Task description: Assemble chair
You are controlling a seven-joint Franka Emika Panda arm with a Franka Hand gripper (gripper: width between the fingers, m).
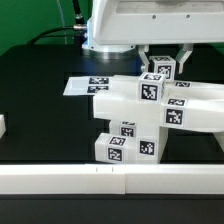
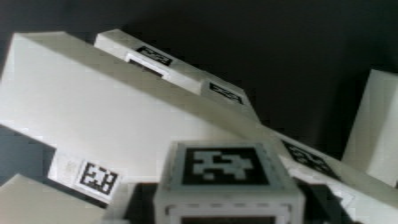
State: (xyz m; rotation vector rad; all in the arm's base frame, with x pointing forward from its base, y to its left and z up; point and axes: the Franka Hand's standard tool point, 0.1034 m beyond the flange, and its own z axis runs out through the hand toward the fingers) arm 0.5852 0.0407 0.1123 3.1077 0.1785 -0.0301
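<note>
The partly built chair (image 1: 140, 115) stands mid-table as a stack of matte white tagged parts, with a long plate (image 1: 195, 110) reaching toward the exterior view's right. My gripper (image 1: 164, 66) hangs just above the stack's top, shut on a small white block (image 1: 158, 71) with a black-and-white tag. In the wrist view this block (image 2: 226, 165) sits between my dark fingers (image 2: 171, 196), with my gripper (image 2: 228, 198) closed on its sides. Beyond the block lie the chair's slanted white plates (image 2: 107, 95) with tags. Whether the block touches the stack is hidden.
The marker board (image 1: 84, 86) lies flat behind the stack toward the exterior view's left. A long white rail (image 1: 110, 181) runs along the table's front edge. A small white piece (image 1: 3, 126) shows at the exterior view's left border. The table top is black.
</note>
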